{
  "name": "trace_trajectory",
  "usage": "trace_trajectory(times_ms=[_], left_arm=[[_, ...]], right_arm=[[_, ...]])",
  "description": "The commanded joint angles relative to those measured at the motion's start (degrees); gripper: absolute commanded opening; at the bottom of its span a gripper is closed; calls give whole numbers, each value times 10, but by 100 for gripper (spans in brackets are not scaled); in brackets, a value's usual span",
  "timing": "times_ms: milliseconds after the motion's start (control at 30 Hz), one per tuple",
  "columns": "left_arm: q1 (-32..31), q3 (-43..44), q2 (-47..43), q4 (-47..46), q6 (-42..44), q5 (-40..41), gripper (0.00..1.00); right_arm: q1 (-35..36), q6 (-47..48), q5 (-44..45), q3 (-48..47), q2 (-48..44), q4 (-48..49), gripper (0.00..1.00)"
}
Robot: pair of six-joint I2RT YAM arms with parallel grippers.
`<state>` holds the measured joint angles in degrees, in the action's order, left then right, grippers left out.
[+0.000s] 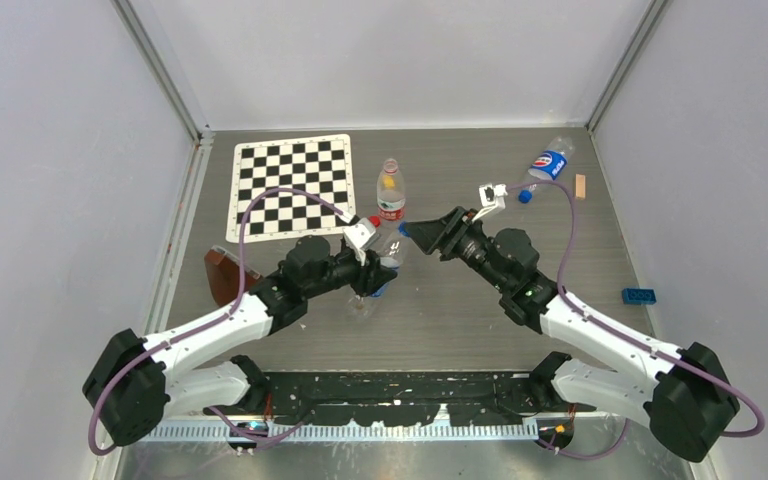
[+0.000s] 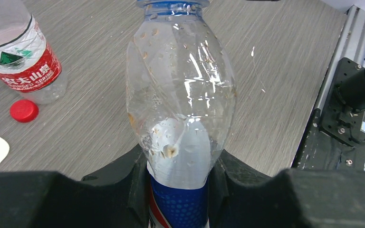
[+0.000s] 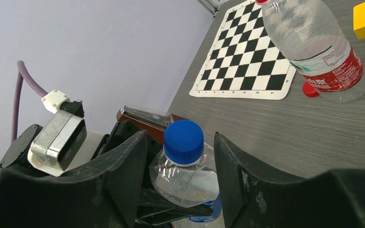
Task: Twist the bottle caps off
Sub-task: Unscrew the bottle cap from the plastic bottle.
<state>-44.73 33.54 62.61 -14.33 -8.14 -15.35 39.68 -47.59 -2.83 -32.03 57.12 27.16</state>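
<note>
Left gripper [image 1: 372, 282] clamps the blue-label bottle [image 2: 180, 95] low on its body, droplets inside. Right gripper [image 1: 412, 231] is wide, jaws either side of its blue cap [image 3: 184, 141], not touching. Red-label bottle [image 3: 313, 47] stands on the desk [image 2: 275, 71], red cap [image 2: 24, 110] just beside it.

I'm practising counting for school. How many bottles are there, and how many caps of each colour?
Bottles: 3 (red-label bottle, held bottle, lying bottle)
Red caps: 1 (red cap)
Blue caps: 2 (near blue cap on the held bottle, far blue cap)
Total: 6
</note>
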Motion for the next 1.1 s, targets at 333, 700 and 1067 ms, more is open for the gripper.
trace_trajectory(times_ms=[333, 700, 1067], left_arm=[[-14, 31, 4, -9, 19, 21, 0], [-16, 36, 14, -11, 18, 22, 0], [-17, 38, 18, -11, 19, 23, 0]], right_arm=[[13, -44, 53, -24, 58, 85, 57], [13, -49, 42, -21, 68, 98, 46], [13, -44, 39, -27, 75, 92, 50]])
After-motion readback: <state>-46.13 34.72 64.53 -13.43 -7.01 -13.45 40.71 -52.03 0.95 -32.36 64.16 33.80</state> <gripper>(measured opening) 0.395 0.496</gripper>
